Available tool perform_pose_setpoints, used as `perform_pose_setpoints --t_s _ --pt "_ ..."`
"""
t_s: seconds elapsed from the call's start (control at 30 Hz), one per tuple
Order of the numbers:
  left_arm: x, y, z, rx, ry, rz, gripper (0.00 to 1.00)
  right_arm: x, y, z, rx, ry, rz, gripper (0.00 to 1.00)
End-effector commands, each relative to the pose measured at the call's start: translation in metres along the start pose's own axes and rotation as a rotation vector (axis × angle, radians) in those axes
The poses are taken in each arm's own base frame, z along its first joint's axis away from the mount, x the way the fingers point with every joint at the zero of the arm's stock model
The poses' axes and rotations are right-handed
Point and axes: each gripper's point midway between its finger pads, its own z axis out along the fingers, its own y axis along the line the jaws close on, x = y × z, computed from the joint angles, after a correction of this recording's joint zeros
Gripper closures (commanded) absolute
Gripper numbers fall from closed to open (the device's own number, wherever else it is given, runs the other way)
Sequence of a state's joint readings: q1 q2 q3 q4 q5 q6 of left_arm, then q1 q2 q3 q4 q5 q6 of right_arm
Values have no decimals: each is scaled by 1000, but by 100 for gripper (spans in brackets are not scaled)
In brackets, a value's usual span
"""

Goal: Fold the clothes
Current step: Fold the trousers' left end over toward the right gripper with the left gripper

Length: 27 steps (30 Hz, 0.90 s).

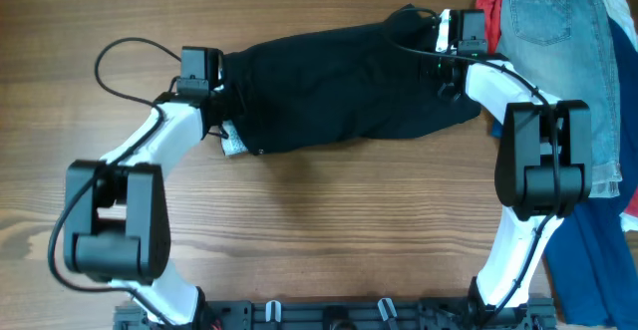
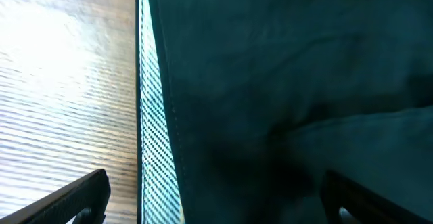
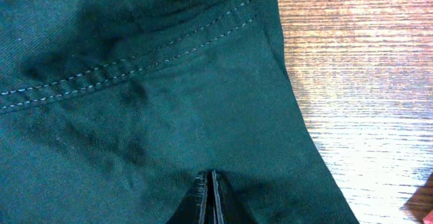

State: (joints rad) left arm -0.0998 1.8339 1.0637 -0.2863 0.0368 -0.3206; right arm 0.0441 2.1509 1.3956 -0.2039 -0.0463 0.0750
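The black garment (image 1: pixel 339 86) lies spread flat across the far half of the table, with a white label (image 1: pixel 232 143) showing at its left end. My left gripper (image 1: pixel 202 83) is at that left end. In the left wrist view it is open (image 2: pixel 216 187), its fingers wide apart over the garment's edge (image 2: pixel 284 82) and a white patterned strip (image 2: pixel 154 136). My right gripper (image 1: pixel 454 49) is at the garment's far right end. In the right wrist view its fingers (image 3: pixel 210 182) are pressed together on a pinch of black fabric (image 3: pixel 169 95) below a stitched seam.
Light-blue denim shorts (image 1: pixel 553 31) and a red cloth (image 1: pixel 488 6) lie at the far right, next to the right gripper. Dark blue fabric (image 1: pixel 598 250) covers the right edge. A black cable (image 1: pixel 115 56) loops at the far left. Bare wood (image 1: pixel 329 230) shows in front.
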Motion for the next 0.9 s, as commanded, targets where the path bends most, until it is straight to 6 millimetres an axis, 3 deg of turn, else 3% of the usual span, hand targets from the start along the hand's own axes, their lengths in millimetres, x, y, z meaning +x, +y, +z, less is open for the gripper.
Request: perform_pose_setpoints --t_s 0.0,0.2,0.33,0.37,0.4,0.43,0.47,0.6,0.73,0.87 --pt "14 3 15 -2 48 27 0 7 -7 6 23 20 -16 96" --pt "31 0 33 33 112 23 5 7 -7 6 23 20 -17 96" --pt "48 -12 54 98 163 32 19 7 -7 6 23 19 -17 96" --pt "52 -13 58 98 169 36 29 7 -7 6 23 19 -17 96" --pt "54 -14 60 97 173 39 48 7 -7 6 23 19 -16 96" --pt "54 -13 61 92 173 39 76 7 -7 6 23 20 -16 96" --pt "54 -11 62 82 169 40 96 8 -7 6 23 21 -16 96" --pt "43 3 60 30 133 26 96 12 -5 6 21 37 -19 96" --pt "9 24 37 25 52 -9 96 11 5 -4 -30 51 -20 96" --pt "-28 40 -6 1 -62 68 96 -18 33 -43 -179 -22 -23 92"
